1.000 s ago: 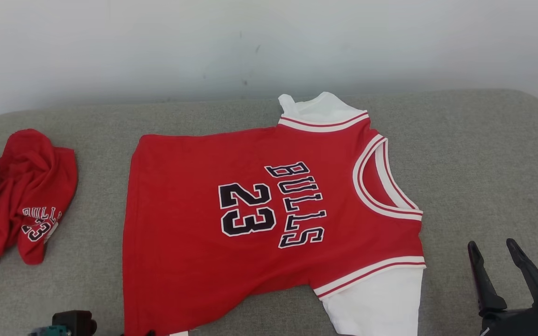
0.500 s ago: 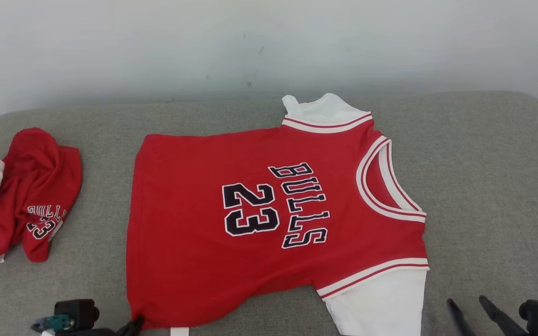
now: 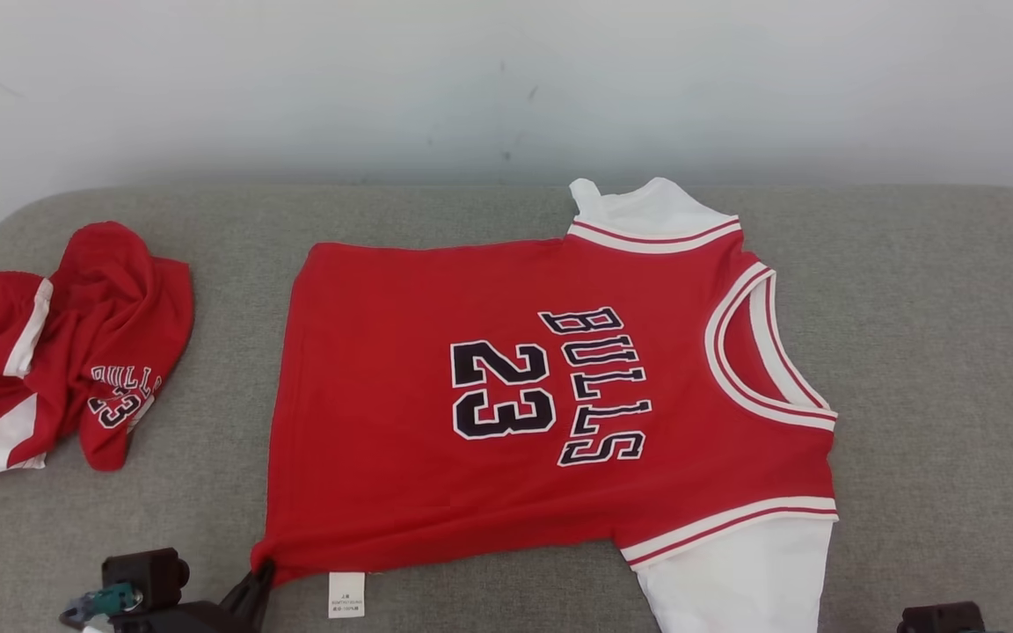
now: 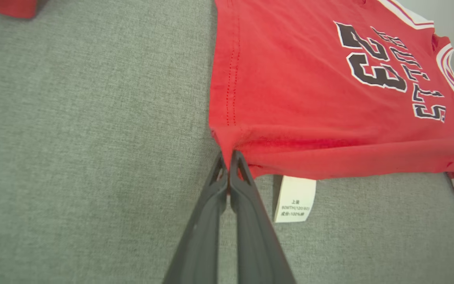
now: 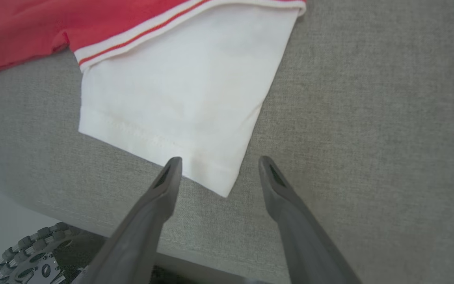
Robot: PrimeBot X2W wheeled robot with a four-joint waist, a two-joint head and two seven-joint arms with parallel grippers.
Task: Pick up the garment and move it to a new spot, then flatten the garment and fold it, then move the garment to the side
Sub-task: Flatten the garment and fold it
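The garment, a red jersey with "BULLS 23" and white sleeves, lies flat on the grey cushion. My left gripper is shut on its near-left hem corner. In the left wrist view the two fingers of the left gripper press together on the red hem of the garment, beside a white label. My right gripper stands open just above the cushion, its fingertips either side of the corner of the white sleeve, touching nothing.
A pair of red shorts lies crumpled at the cushion's left end. A pale wall rises behind the cushion. The cushion's front edge and a wheeled base show below the right gripper. Bare cushion lies right of the garment.
The left gripper has shut on the hem corner and the fabric there has bunched. The right gripper has dropped towards the bottom of the head view. The camera has shifted, moving the whole picture right.
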